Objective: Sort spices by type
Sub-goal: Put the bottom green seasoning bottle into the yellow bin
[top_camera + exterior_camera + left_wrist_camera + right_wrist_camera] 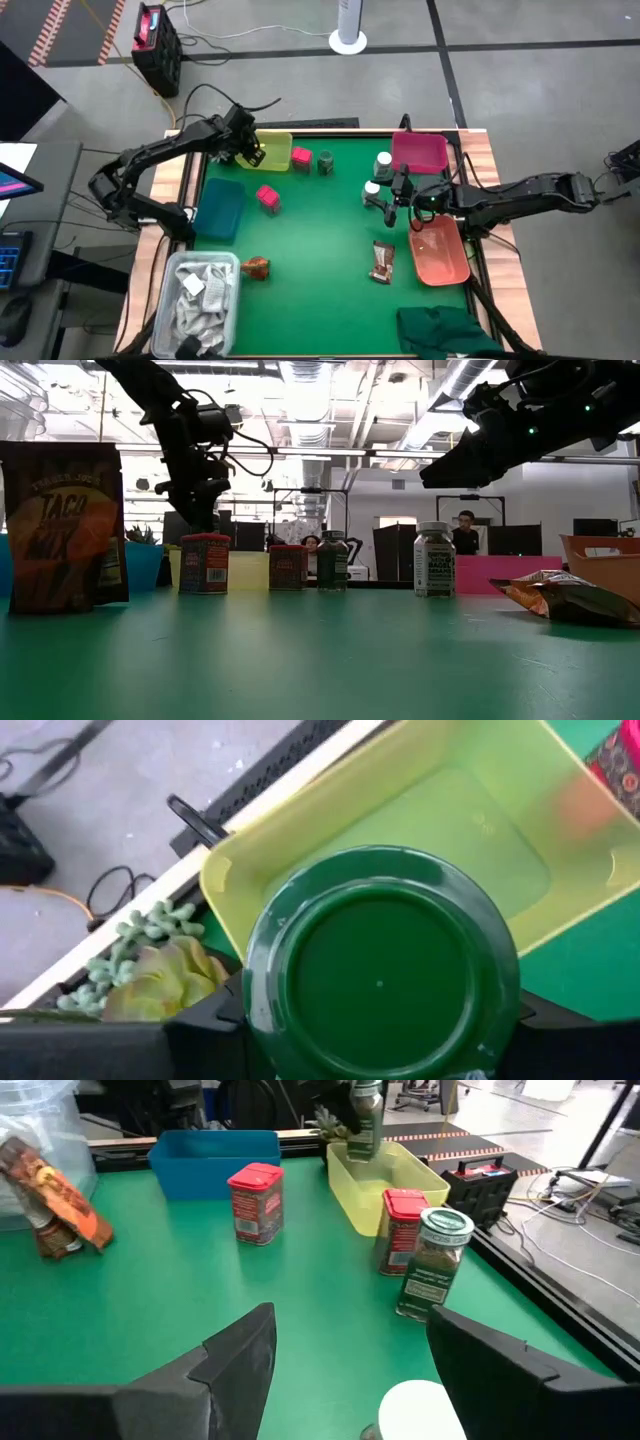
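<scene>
My left gripper point(247, 152) is shut on a green jar point(380, 980) over the near-left corner of the yellow tray point(275, 150); the right wrist view shows that jar point(365, 1118) above the tray. A second green jar point(325, 163) and a pink pack point(301, 158) stand beside the tray, and another pink pack point(267, 198) stands near the blue tray point(220, 208). My right gripper point(388, 203) is open above a white-capped bottle point(420, 1410), whose cap shows between its fingers. A second white-capped bottle point(383, 160) stands farther back. Brown sachets point(382, 262) point(257, 267) lie on the mat. My left gripper pinches the green jar between its two fingers point(228, 1012), one on each of two opposite sides just under the green lid point(300, 920). The fingers come slanting down from above. The jar is lifted clear and hangs over the yellow tray's floor point(470, 830).
A pink tray point(418, 152) and an orange tray point(440, 250) sit at the right. A clear tub of white rags point(200, 295) stands at the near left, with a dark green cloth point(445, 330) at the near right. A small succulent point(160, 970) sits just outside the yellow tray.
</scene>
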You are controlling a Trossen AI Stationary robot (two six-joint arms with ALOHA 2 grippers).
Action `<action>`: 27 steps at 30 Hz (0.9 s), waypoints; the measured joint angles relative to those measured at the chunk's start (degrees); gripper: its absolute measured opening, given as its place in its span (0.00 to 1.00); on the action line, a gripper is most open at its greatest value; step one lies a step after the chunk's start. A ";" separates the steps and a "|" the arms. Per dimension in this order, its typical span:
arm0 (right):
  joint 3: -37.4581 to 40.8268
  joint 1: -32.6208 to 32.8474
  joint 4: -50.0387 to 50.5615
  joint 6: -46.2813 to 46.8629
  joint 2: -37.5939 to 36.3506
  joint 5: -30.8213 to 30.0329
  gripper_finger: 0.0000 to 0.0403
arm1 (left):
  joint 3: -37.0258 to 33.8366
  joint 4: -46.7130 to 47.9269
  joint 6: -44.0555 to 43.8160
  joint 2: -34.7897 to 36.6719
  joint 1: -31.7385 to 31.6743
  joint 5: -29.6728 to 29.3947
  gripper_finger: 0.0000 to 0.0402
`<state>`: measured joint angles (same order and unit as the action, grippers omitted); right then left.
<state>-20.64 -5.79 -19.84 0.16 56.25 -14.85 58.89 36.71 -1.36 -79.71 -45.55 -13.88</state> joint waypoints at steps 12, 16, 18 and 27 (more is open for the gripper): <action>0.00 0.29 -1.88 0.26 0.00 0.02 0.71 | 1.43 6.21 -9.67 -0.16 1.59 0.32 0.48; 0.00 1.46 -3.59 0.40 -0.01 1.54 0.71 | 1.42 5.46 -12.80 -1.05 2.97 -0.57 0.48; 0.00 2.12 -3.79 0.40 -0.02 2.74 0.71 | 1.36 4.63 -14.05 -1.07 3.81 -2.17 0.48; 0.00 5.77 -3.43 -0.53 -0.02 3.21 0.71 | 1.38 1.71 -20.60 -0.99 5.72 -4.82 0.48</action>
<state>-20.64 -0.03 -23.26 -0.36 56.23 -11.64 60.27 38.42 -21.96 -80.71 -39.83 -18.70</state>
